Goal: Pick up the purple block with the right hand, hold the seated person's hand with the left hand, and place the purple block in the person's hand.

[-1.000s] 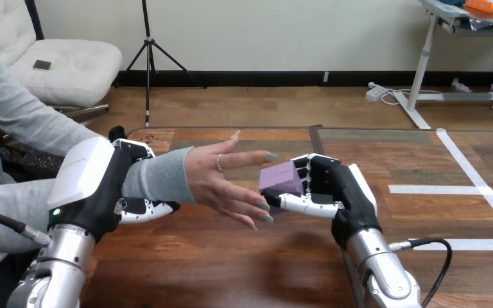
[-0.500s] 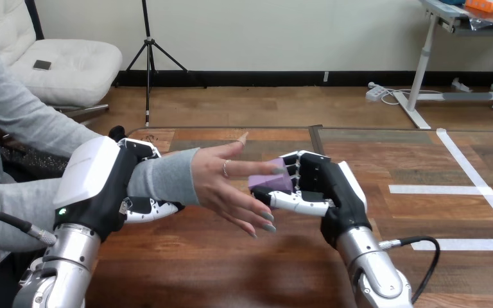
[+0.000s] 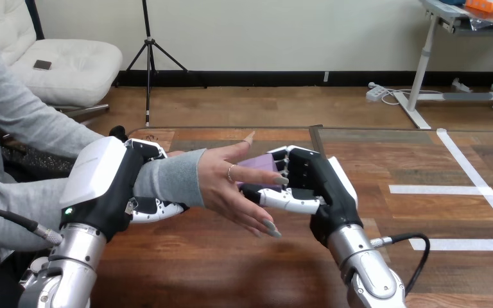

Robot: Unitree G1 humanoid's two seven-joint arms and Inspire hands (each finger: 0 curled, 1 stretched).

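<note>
- The L hand (image 3: 109, 186) is seen above the table's (image 3: 231, 269) left edge. Its fingers and thumb are wrapped round the person's wrist (image 3: 170, 183) at the grey cuff, w/ fingers over the top and thumb underneath.
- The person's hand (image 3: 228, 186) is held out from the left edge toward the table's middle, clear of the surface. Its fingers are spread and straight, and the palm is turned toward the R hand (image 3: 314, 183).
- The purple block (image 3: 257, 163) is found above the table's middle, nearer the far edge than the near one. It is gripped by the R hand, w/ fingers above and thumb below.
- The block is partly covered by the person's fingers. Whether it touches the palm can't be told.
- The R arm is brought in from the near edge, right of centre.
</note>
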